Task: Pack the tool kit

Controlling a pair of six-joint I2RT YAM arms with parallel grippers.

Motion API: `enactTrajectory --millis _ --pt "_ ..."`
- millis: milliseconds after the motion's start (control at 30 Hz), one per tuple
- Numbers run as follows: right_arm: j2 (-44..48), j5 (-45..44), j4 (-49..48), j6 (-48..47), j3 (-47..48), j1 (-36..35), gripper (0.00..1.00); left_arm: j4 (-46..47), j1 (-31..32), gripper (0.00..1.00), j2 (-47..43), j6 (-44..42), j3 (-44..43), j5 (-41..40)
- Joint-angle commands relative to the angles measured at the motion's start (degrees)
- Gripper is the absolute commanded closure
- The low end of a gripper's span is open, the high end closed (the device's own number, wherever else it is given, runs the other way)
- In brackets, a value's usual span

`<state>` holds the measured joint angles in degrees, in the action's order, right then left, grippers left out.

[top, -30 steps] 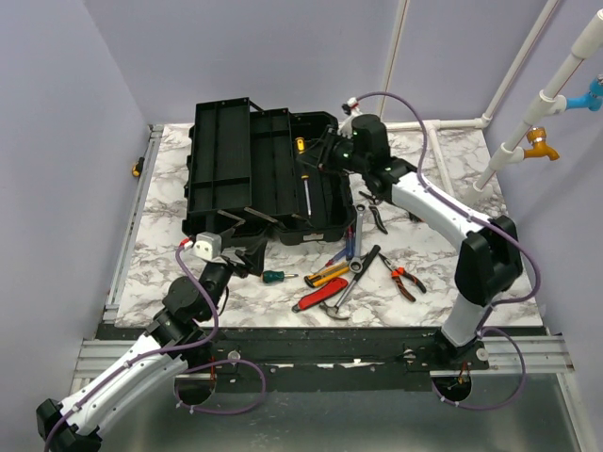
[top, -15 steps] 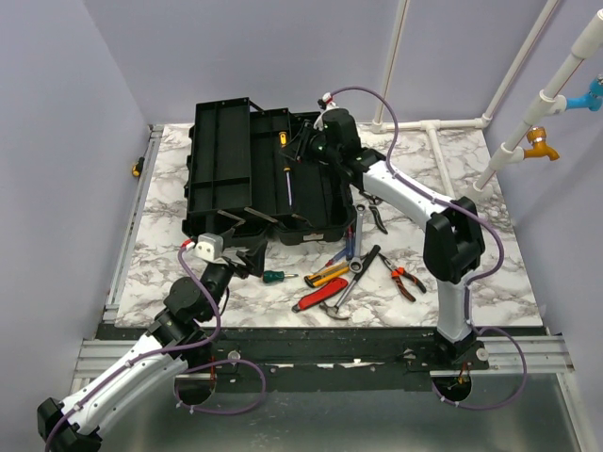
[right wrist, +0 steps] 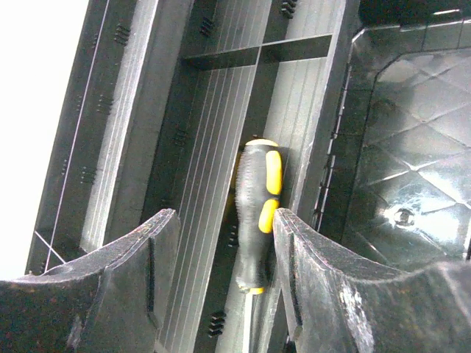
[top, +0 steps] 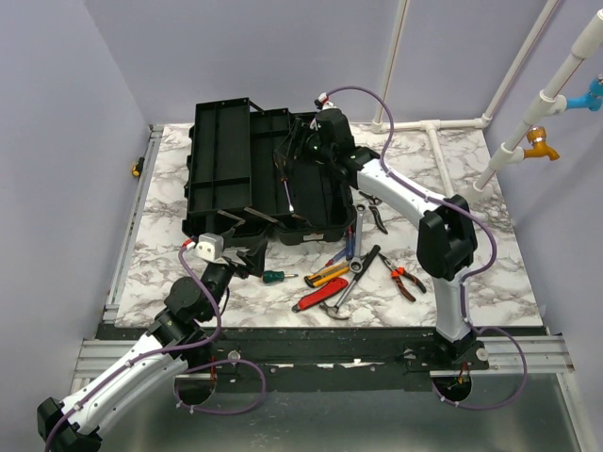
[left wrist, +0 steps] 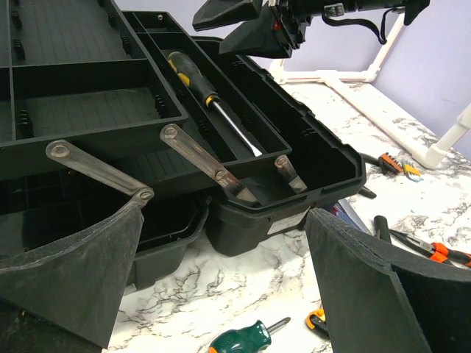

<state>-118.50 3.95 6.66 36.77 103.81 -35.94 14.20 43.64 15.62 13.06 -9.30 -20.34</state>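
On the left we see the left end effector point(left wrist: 224, 213) with its fingers spread wide and holding nothing. It sits well above the marble surface point(top: 170, 245), just in front of the toolbox point(top: 226, 160). A green-handled screwdriver point(top: 274, 277) lies on the surface near it. The black toolbox stands open toward the back, its trays fanned out on metal arms. In a narrow tray, a yellow-and-black screwdriver point(right wrist: 257, 213) lies lengthwise with its tip toward the near end. Over its handle hangs the right end effector point(right wrist: 225, 215), its fingers apart and not clamped on the handle. Right of the box, loose on the surface, we find a black-handled hammer point(top: 311, 298), a yellow-handled tool point(top: 325, 275), orange-handled pliers point(top: 403, 280) and dark pliers point(top: 373, 209).
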Motion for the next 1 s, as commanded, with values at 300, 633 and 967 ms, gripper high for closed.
enactTrajectory --millis 300,633,967 --pt "15.92 -13.83 1.92 -5.76 -15.55 -0.44 0.39 1.89 0.08 0.05 0.96 -0.71 -0.44 2.14" --pt "36.42 -29.74 5.09 -8.78 -40.73 -0.35 0.31 3.59 0.05 0.05 1.61 -0.74 0.16 4.17" --pt "43.82 -30.4 8.14 -2.68 -57.5 -0.27 0.32 7.06 0.09 0.06 4.83 -0.05 0.64 8.22"
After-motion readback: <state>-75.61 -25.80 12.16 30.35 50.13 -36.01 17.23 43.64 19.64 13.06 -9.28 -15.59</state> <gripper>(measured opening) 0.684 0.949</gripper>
